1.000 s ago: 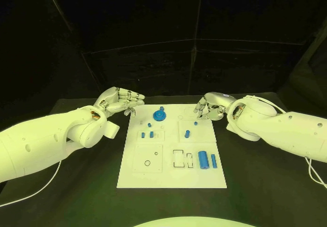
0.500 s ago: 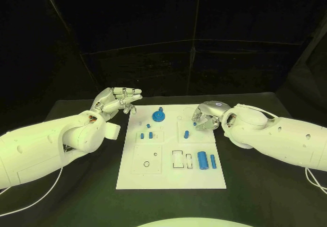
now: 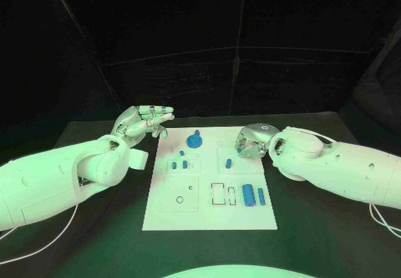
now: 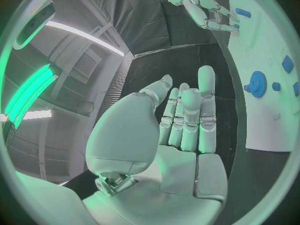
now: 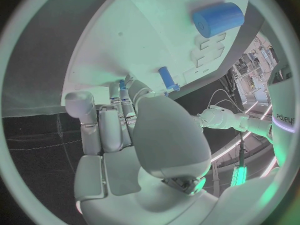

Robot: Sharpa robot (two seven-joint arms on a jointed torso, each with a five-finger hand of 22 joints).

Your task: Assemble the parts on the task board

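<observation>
Black cloth covers the table (image 3: 100, 231) and dark curtains close off the upper half of the head view. Both white arms reach in from the frame's sides, the left arm (image 3: 58, 179) from the lower left and the right arm (image 3: 342, 168) from the right edge.

At the centre lies the white task board (image 3: 209, 217), a long plate running from the middle of the frame toward the bottom.

The left hand (image 3: 144, 123) hangs above the table just off the board's upper left corner, holding nothing; in the left wrist view its fingers (image 4: 206, 110) are straight and lie side by side, the thumb set apart. The right hand (image 3: 253, 140) sits over the board's upper right corner, fingers curled downward toward the plate. Whether they pinch a part I cannot tell; in the right wrist view the fingertips (image 5: 125, 87) are at the board surface close to a small blue peg (image 5: 166, 78).

On the board, the blue gear (image 3: 196, 141) stands near the top edge. A thick blue cylinder (image 3: 248, 194) lies toward the lower right, with a thin blue bar (image 3: 261, 197) just beside it. Two short blue pegs (image 3: 179, 165) stand in the left middle, and another blue peg (image 3: 229, 165) stands right of centre.
</observation>
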